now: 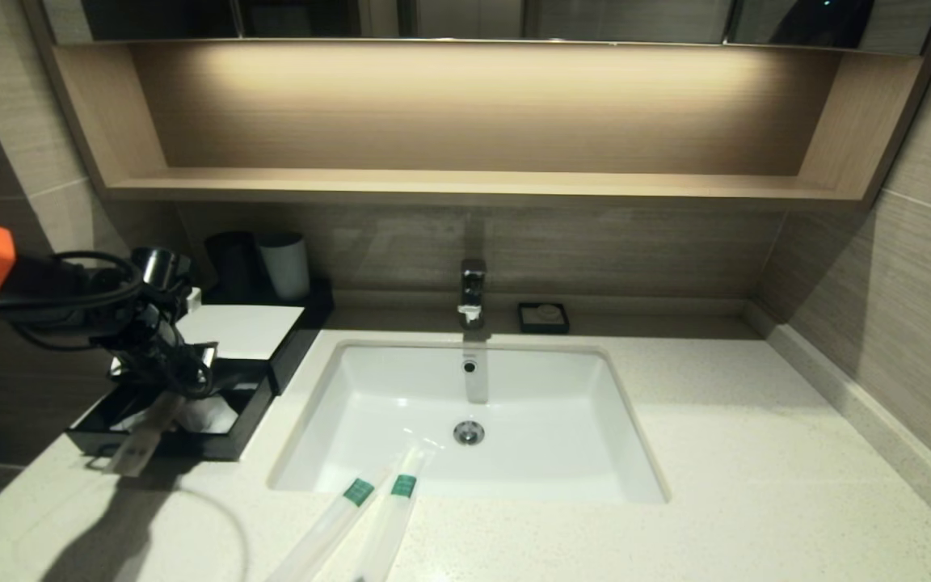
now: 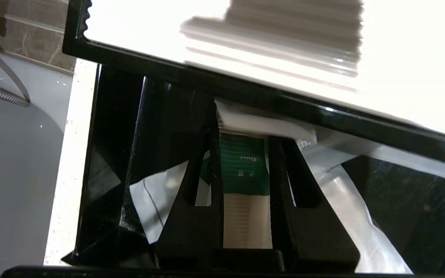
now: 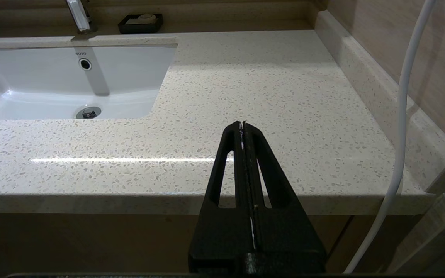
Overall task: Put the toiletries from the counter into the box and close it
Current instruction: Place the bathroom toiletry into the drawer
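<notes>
Lighting, my head view: warm strip glow under the wall shelf [image 1: 465, 182]; corners dim, edges bowed. My left arm's shadow falls across the counter [image 1: 716, 453]. Left wrist: box top panel [image 2: 400, 58] glares white, smeared. Right wrist: sharp, one reflected streak.

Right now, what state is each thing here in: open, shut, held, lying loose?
Black drawer-type box with white top: drawer pulled open.
Translucent white sachet with green band: held over the drawer by left claw.
Two matching sachets: lying loose across the sink's front edge.
Right claw: shut, empty, parked.
Chrome tap: off.
</notes>
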